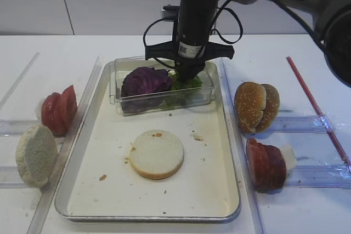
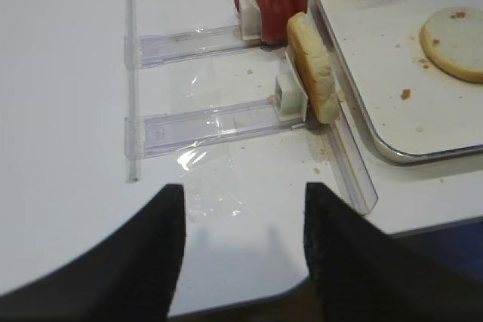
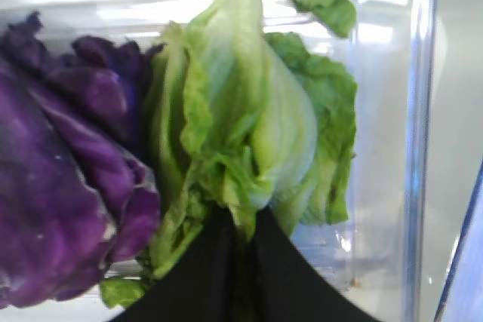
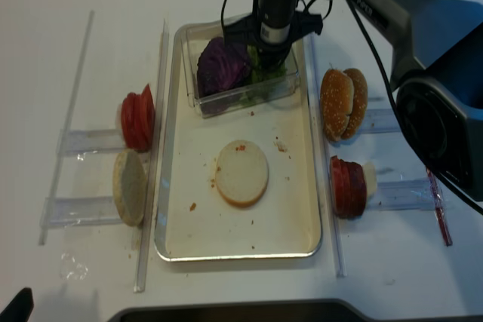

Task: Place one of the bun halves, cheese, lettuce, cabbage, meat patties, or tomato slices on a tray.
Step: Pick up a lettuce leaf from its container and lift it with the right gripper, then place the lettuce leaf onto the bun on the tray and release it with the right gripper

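My right gripper [image 1: 185, 75] reaches straight down into the clear plastic box [image 1: 124, 101] at the far end of the tray [image 1: 109, 190]. Its jaws [image 3: 240, 220] are shut on the bright green lettuce [image 3: 241, 126], pinching the leaf's bunched lower edge. The purple cabbage [image 3: 60, 186] lies right beside it on the left, inside the same box. A pale bun half [image 1: 157, 154] lies flat in the middle of the tray. My left gripper [image 2: 241, 194] hangs open and holds nothing, above the white table near its front left corner.
Left of the tray, tomato slices [image 1: 59, 109] and a pale bun half [image 1: 35, 154] stand on edge in clear plastic racks. On the right stand sesame bun halves [image 1: 256, 106] and meat patties [image 1: 266, 164]. Crumbs dot the tray floor.
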Tool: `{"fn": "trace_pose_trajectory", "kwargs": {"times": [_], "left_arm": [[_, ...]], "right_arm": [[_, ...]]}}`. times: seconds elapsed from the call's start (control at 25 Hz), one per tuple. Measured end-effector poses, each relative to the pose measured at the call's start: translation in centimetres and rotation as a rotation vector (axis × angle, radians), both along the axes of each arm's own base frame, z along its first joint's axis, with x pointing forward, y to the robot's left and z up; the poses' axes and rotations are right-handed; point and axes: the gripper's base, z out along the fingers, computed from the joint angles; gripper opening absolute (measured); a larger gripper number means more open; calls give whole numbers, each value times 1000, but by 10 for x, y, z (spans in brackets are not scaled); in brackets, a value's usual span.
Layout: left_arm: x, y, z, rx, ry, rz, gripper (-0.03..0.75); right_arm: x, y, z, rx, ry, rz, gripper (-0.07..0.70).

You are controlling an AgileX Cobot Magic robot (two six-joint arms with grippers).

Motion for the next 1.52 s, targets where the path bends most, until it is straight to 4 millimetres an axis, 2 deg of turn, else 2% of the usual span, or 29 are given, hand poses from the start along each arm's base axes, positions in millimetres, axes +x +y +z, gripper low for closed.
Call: {"fn": "trace_pose_trajectory", "kwargs": {"times": [0.48,0.84,1.0,1.12,1.28,1.52], "left_arm": [[0,0,0,0,0,0,345],[0,0,0,0,0,0,345],[0,0,0,0,0,0,345],[0,0,0,-1,0,0,345],[0,0,0,-1,0,0,345],[0,0,0,-1,0,0,345]], "right_arm": [[-2,2,40,80,-75,2,53],[-23,-7,107,170,-182,14,53],[-36,-9,128,215,-196,24,53],[-53,-6,132,210,-182,49,53],[-82,9,128,191,-135,114,53],[-114,34,107,152,-55,202,52]]}}
